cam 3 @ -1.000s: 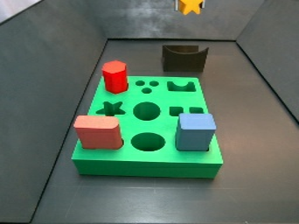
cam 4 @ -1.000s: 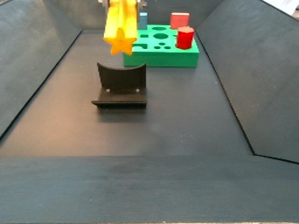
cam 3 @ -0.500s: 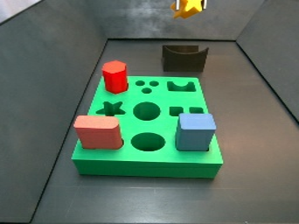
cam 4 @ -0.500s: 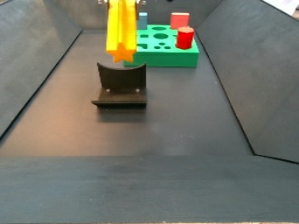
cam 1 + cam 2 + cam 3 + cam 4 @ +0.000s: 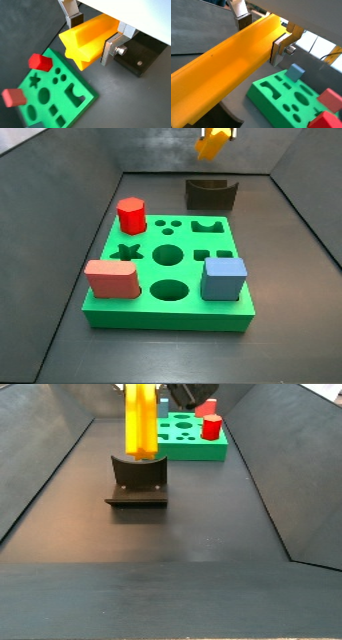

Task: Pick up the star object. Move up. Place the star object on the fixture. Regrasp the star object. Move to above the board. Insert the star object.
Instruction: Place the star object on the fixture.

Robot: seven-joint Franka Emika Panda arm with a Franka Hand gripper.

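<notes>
My gripper point(image 5: 93, 34) is shut on the star object point(image 5: 83, 42), a long orange-yellow ridged prism, with a silver finger point(image 5: 110, 47) pressed on each side. It also shows in a wrist view point(image 5: 224, 75). In a side view the star object point(image 5: 140, 419) hangs tilted, its lower end at the notch of the dark fixture point(image 5: 138, 479); I cannot tell if they touch. In a side view it point(image 5: 214, 143) is above the fixture point(image 5: 211, 194). The green board point(image 5: 167, 268) lies in front, its star hole point(image 5: 127, 252) open.
A red hexagonal prism point(image 5: 131, 215), a pink-red block point(image 5: 112, 279) and a blue block point(image 5: 225, 279) stand in the board. Dark sloping walls enclose the grey floor point(image 5: 174, 554) on both sides.
The star object has swung closer to upright and come down towards the fixture. The gripper stays shut on it.
</notes>
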